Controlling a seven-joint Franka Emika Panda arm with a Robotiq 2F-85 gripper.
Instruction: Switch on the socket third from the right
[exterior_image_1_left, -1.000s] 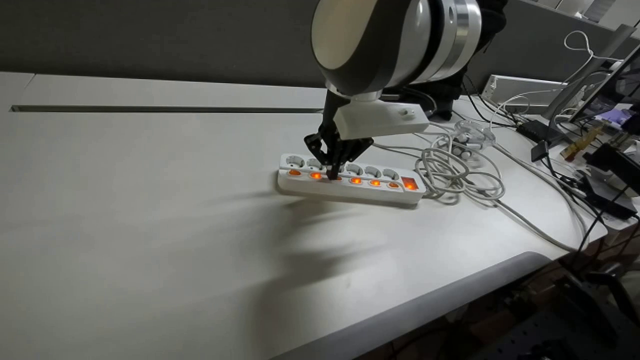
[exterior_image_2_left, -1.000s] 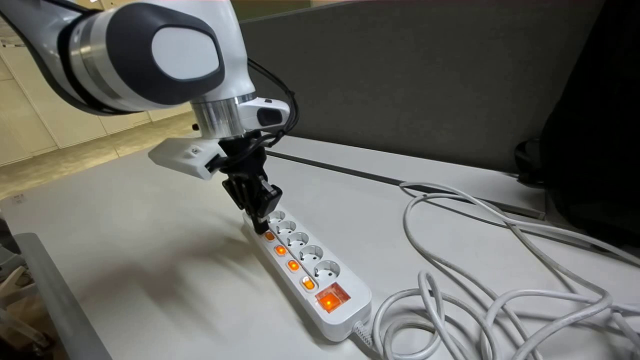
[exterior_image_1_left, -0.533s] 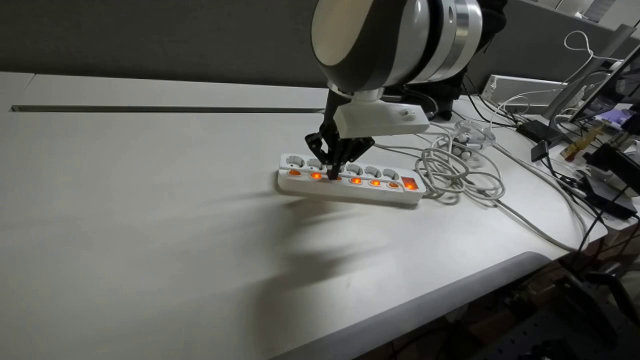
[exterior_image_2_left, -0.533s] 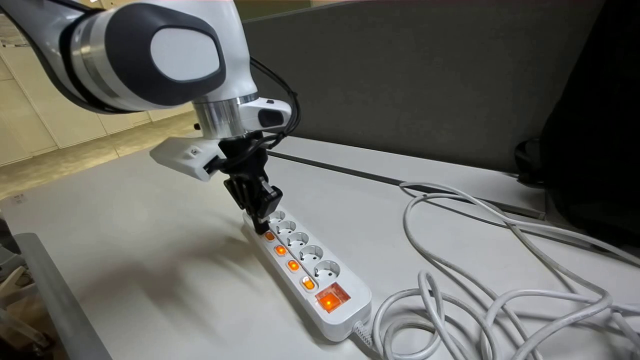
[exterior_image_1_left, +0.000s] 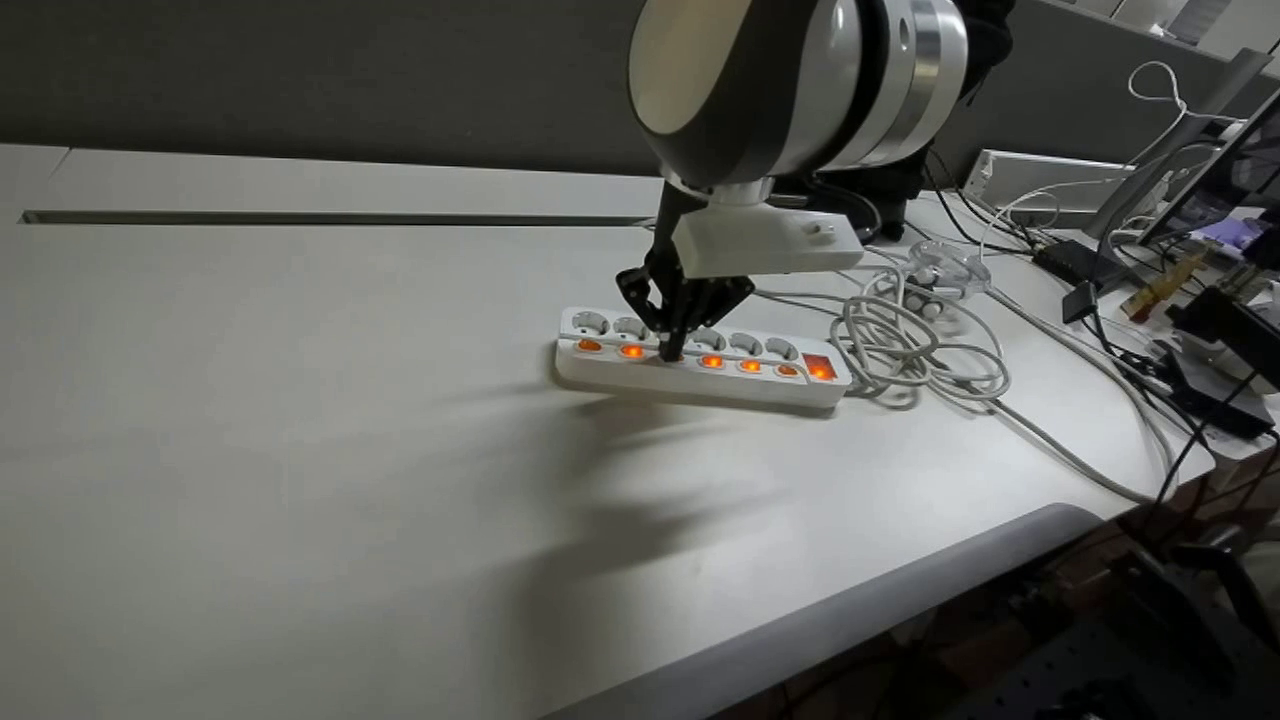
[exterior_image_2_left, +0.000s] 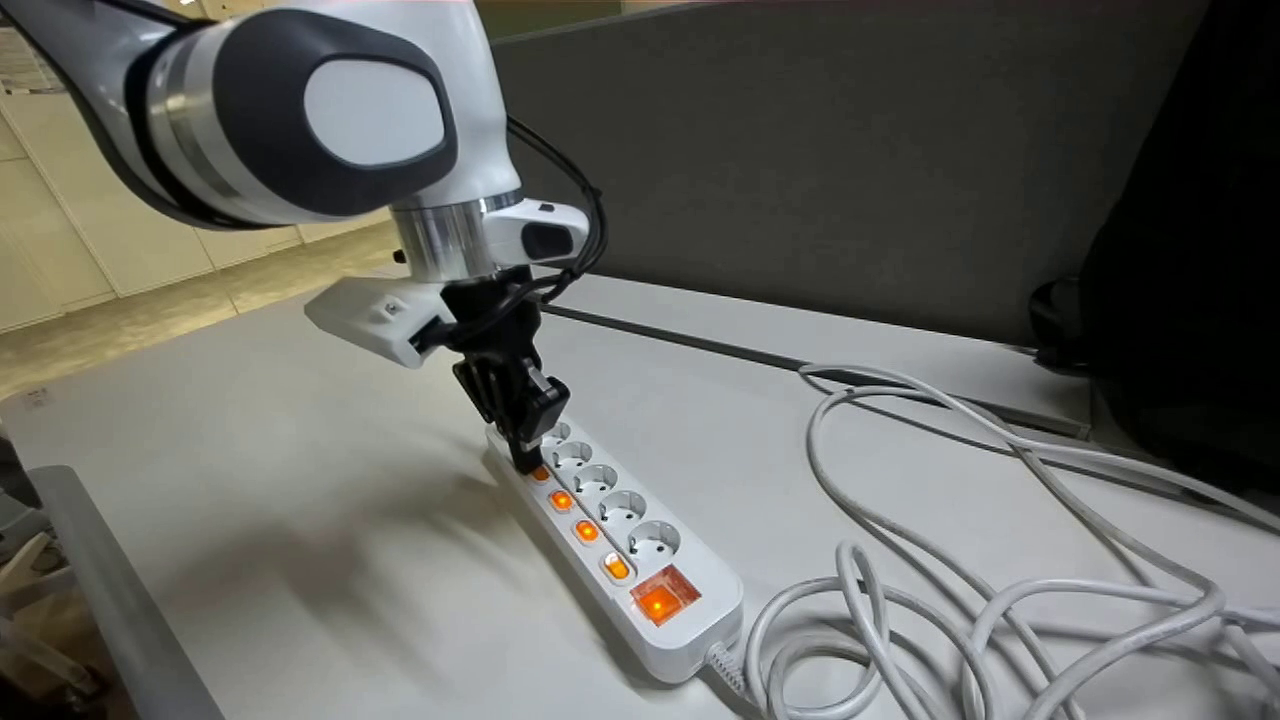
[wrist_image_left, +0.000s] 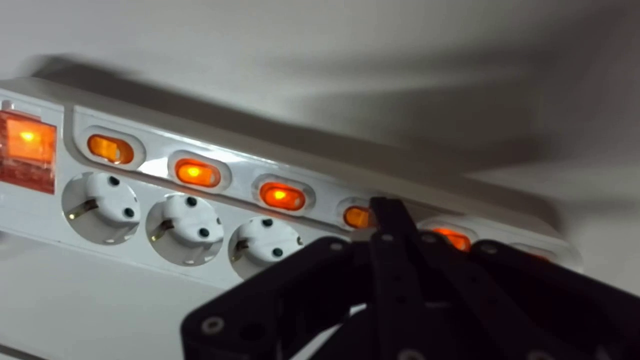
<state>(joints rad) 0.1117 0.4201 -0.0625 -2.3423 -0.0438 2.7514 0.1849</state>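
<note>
A white table (exterior_image_1_left: 300, 470) with a grey edge (exterior_image_1_left: 850, 620) is carrying an oblong white plastic power strip (exterior_image_1_left: 690, 383). Well apart from the strip, a narrow dark slot (exterior_image_1_left: 330, 218) is crossing the table. Beside one end of the strip, a looped white cord (exterior_image_1_left: 886, 348) is lying; farther from the strip, a flat black box (exterior_image_1_left: 1080, 262) is resting.

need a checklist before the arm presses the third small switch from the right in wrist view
1. Long white power strip flat on the white tabletop: ok.
2. Large rectangular orange main switch lit: ok.
3. Black two-fingered pincer shut: ok.
4. Pincer over the small oval orange target switch: ok, covering its right end in the wrist view.
5. Target not already lit: ok, its visible part looks dim next to its lit neighbour.
6. Pincer touching target: cannot tell.
</note>
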